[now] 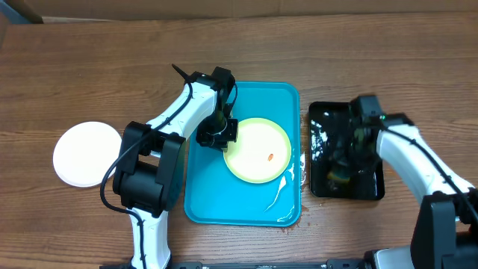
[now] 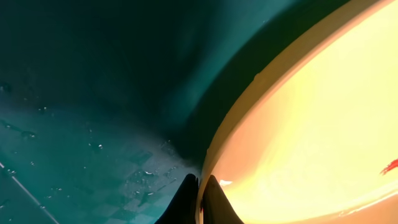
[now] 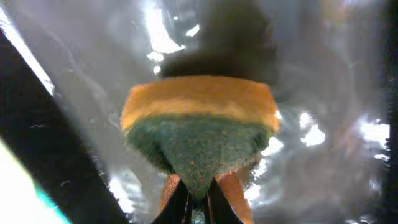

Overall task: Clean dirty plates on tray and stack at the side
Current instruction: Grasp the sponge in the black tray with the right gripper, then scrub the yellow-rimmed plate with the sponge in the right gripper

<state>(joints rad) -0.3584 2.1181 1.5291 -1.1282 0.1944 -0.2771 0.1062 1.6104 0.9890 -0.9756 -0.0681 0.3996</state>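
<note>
Overhead: left claw [image 1: 215, 136] sits at the left rim of the yellow-green plate [image 1: 258, 149], which lies in the turquoise tray [image 1: 202, 202]. I read that as pinning the plate for a scrub, since an orange smear [image 1: 269, 158] is on it. A white plate [image 1: 88, 153] lies well apart on the counter [image 1: 75, 75] to the left, likely the stack spot; I can't tell whether another plate hides under it. The right claw [image 1: 345, 158] is down in the black tray [image 1: 370, 187], and the arm covers much of that tray. Left wrist: claw clenched on the plate rim, fingertips [image 2: 185, 202] nearly together with the edge between them; most of the plate is cut off by the frame. Right wrist: claw clamped on the sponge [image 3: 199, 118], green scrub side toward the camera, probably loading up before the wipe. The wet tray behind is blurred glare.
</note>
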